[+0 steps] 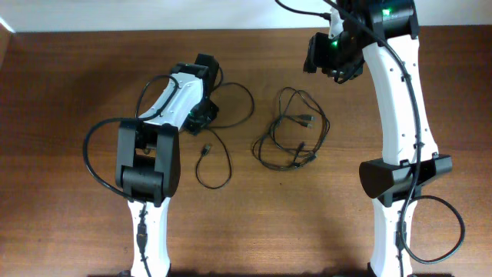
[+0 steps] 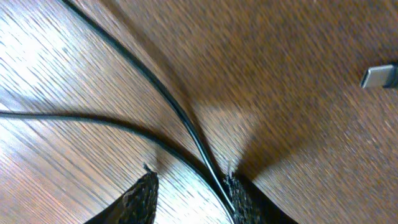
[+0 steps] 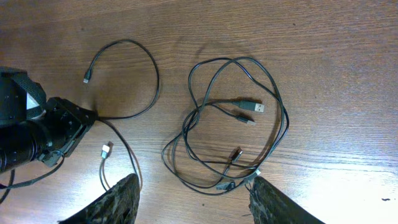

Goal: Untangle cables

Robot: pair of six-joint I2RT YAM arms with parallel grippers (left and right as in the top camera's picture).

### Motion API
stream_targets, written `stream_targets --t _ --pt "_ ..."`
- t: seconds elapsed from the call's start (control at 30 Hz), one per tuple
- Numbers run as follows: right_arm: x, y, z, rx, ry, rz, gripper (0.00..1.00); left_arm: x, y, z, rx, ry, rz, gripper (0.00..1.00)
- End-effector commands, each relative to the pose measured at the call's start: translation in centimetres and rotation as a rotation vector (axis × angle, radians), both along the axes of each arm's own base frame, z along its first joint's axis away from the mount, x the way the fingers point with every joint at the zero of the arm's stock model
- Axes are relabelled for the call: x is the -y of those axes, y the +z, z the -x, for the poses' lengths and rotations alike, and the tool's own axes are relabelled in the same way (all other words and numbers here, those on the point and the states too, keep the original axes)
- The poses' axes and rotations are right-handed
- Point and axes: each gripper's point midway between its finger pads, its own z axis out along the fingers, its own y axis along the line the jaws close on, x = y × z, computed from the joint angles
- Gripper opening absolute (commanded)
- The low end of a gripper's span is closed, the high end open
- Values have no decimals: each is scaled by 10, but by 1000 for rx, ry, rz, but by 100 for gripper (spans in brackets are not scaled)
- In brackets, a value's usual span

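From above, the left end effector [image 1: 201, 115] is mostly buried under its own arm, so its fingers can't be made out there. The left wrist camera catches only the two dark fingertips [image 2: 140, 199] at the bottom edge. They stand apart, released, with a gap far wider than the loose cord [image 2: 180, 114] that runs down between them. Two black strands meet there, one lying right against the inner side of one fingertip, and both run out of frame. A silver plug [image 2: 379, 76] is half cut off at the right edge and blurred.

That end effector is down at the desk [image 1: 69, 85], right on the loose cord, which loops away to either side of it. The tangled cables [image 1: 305, 119] lie in the middle of the desk, well apart from it on its right.

The right end effector [image 3: 193, 202] hangs above the far side of the desk, released, with nothing between its fingertips, which are cropped at the frame's lower edge. In its wrist view the tangled cables lie on the wood just ahead of it, untouched. Where the cords cross I can't tell which runs over which, or how many there are.
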Motion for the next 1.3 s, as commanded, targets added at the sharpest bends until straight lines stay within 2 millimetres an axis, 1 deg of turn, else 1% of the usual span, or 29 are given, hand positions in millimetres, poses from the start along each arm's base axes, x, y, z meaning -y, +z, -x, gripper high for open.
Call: stream_targets --t 0.0,0.07,0.2,0.23,0.27,0.3,0.4,0.47,0.5,0.57,0.6,0.67,0.7,0.73,0.77,0.8,0.83,0.87,0.9,0.93,1.0,1.03,1.07,1.13,1.17,1.2,1.27 --pt "-1 -3 1 -5 14 14 58 -34 -31 21 -124 -104 -127 36" --pt "-1 -3 1 -5 14 14 58 -39 -32 16 -121 -140 -128 20" --pt "-1 -3 1 -5 14 14 58 -42 -32 14 -114 -132 -114 15" --pt "-1 -3 1 -5 14 14 58 -42 -32 14 -114 -133 -114 12" --pt "-1 -3 1 -5 15 14 58 -42 -32 13 -115 -151 -109 2" --pt "-1 -3 1 -2 25 17 58 -41 -29 9 -112 -188 -102 0" --pt "-1 -3 1 -1 31 19 58 -46 -9 -5 -93 -227 -94 0" --pt "-1 -3 1 1 38 21 58 -44 14 -26 -40 -322 -92 0" --pt "-1 -3 1 1 39 21 58 -43 37 -38 11 -350 -95 0" --pt "-1 -3 1 3 46 23 58 -45 76 -52 93 -378 -101 0" --pt "-1 -3 1 7 58 27 58 -48 105 -59 155 -380 -106 0" --pt "-1 -3 1 8 62 28 58 -48 149 -63 257 -411 -66 0" --pt "-1 -3 1 8 62 28 58 -49 163 -58 278 -407 -47 0" --pt "-1 -3 1 8 62 28 58 -50 166 -52 265 -409 -42 0" --pt "-1 -3 1 8 62 28 58 -44 162 -48 240 -473 -14 2" --pt "-1 -3 1 8 62 28 58 -32 152 -42 207 -568 45 10" --pt "-1 -3 1 8 63 28 58 -24 143 -36 180 -596 93 19" --pt "-1 -3 1 8 63 28 58 -19 135 -30 156 -599 127 31" --pt "-1 -3 1 8 63 28 58 -15 120 -17 99 -600 159 41" --pt "-1 -3 1 8 63 28 58 -16 107 4 12 -563 172 49" --pt "-1 -3 1 8 63 28 58 -13 93 29 -88 -545 191 60" --pt "-1 -3 1 8 63 28 59 -10 89 37 -120 -549 198 64" --pt "-1 -3 1 8 63 28 59 -5 80 53 -182 -572 206 65" --pt "-1 -3 1 8 63 28 59 2 65 69 -244 -629 205 64" --pt "-1 -3 1 8 63 28 59 6 50 77 -265 -667 209 60" --pt "-1 -3 1 8 63 28 59 7 41 80 -272 -681 209 59" --pt "-2 -3 1 7 64 25 59 7 17 81 -252 -720 209 58"
